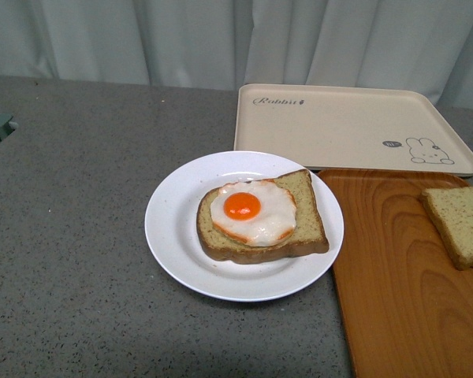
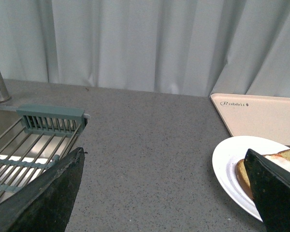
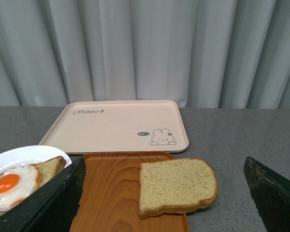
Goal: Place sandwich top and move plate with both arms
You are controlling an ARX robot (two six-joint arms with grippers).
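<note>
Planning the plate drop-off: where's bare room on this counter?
Free: grey counter left of the plate, across to the sink rack; the whole cream tray; the wooden tray between plate and plain bread slice. Crowded: where the plate's rim nears both trays' edges.

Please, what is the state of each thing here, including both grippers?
Plain tan bread slice: flat on brown wooden tray, uncovered.
Round white plate: on grey counter, carrying egg-topped bread slice.
Cream rabbit-print tray: nothing on it.
Left gripper: jaws open, empty.
Right gripper: jaws open, empty.
</note>
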